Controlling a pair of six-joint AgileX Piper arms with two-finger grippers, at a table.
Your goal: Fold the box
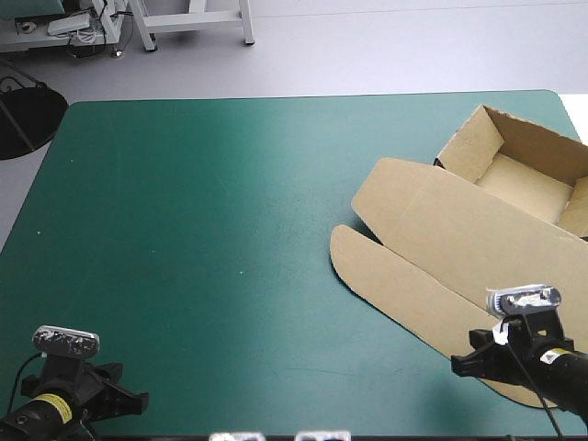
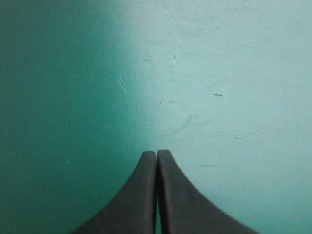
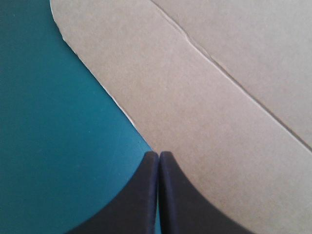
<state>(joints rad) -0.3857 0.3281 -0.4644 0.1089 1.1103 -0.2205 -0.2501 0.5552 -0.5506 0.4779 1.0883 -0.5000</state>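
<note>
Robot body. The left arm [image 1: 41, 411] and right arm [image 1: 562, 369] are black and tubular. Each carries a yellow band [image 1: 50, 401] near the wrist and a black bracket [image 1: 110, 397] with short projecting lugs. The right arm also bears a small white tag [image 1: 501, 333]. The left gripper [image 2: 156, 154] and right gripper [image 3: 159, 154] each have two broad, matte black fingers [image 2: 187, 207]. These are fin-shaped, with concave outer edges tapering to blunt, rounded tips.

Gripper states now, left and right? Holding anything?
Left gripper: closed, empty, over bare teal-green cover.
Right gripper: closed, tips over the edge of the box, no board between them.
</note>
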